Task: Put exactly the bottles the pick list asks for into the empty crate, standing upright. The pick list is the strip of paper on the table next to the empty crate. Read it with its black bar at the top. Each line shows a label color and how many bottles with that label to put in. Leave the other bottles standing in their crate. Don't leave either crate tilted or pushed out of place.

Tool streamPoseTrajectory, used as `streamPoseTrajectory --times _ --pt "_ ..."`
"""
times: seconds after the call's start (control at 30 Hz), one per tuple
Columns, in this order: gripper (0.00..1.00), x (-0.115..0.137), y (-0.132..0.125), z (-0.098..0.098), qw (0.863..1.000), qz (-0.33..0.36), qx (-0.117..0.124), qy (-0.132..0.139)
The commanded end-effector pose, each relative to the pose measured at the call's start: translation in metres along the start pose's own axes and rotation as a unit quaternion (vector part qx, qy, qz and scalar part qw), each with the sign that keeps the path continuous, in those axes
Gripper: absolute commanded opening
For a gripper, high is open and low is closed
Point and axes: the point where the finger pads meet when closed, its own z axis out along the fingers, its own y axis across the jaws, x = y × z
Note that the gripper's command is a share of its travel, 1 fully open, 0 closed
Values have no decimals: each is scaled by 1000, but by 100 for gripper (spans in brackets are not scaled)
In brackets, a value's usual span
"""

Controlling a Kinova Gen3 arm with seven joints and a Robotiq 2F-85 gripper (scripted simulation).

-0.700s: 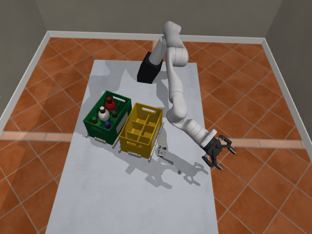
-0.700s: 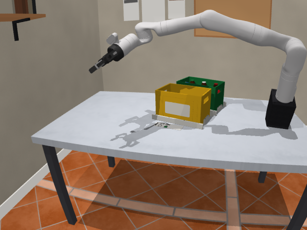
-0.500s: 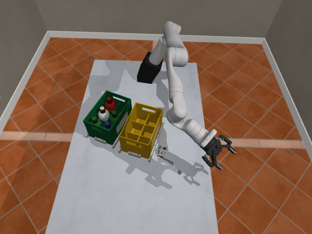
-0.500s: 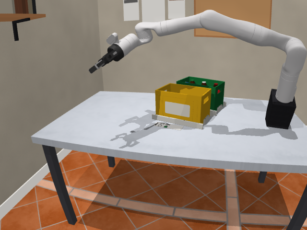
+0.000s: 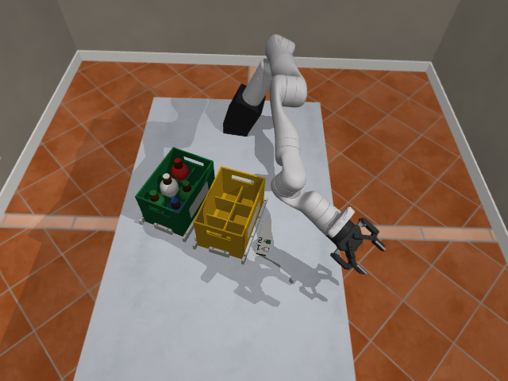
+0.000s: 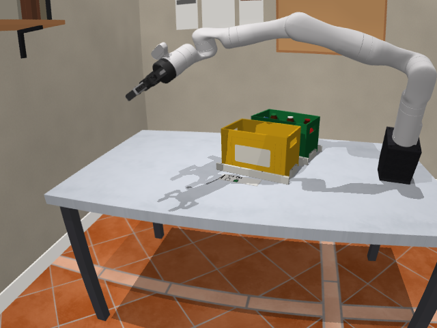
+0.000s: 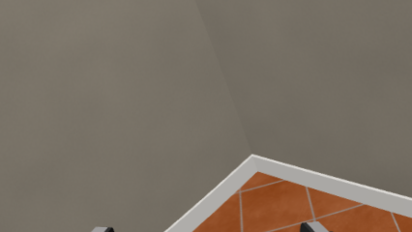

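Observation:
The green crate (image 5: 177,194) holds several bottles: one with a red label (image 5: 178,169), one with a white label (image 5: 168,185), and smaller ones with green (image 5: 155,198) and blue (image 5: 175,203) labels. The yellow crate (image 5: 229,210) stands empty right of it, with dividers inside. The pick list (image 5: 263,242) lies on the table beside the yellow crate's right side. My gripper (image 5: 359,248) is open and empty, high in the air past the table's right edge, far from both crates. It also shows in the exterior view (image 6: 136,91). The wrist view shows only wall and floor.
The arm's black base (image 5: 243,111) stands at the back of the table. Both crates sit on pale base frames (image 6: 255,173). The table's right edge lies under my wrist.

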Motion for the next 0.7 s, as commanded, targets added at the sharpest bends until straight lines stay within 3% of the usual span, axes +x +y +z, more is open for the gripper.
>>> streamPoseTrajectory --times 0.0,0.33,0.4,0.67 --pt "67 1 -9 -2 999 -30 7 -10" --pt "67 -8 -56 7 989 -138 17 -56" --pt "67 -8 -56 7 989 -138 17 -56" --pt "67 -20 -94 8 969 -228 35 -93"
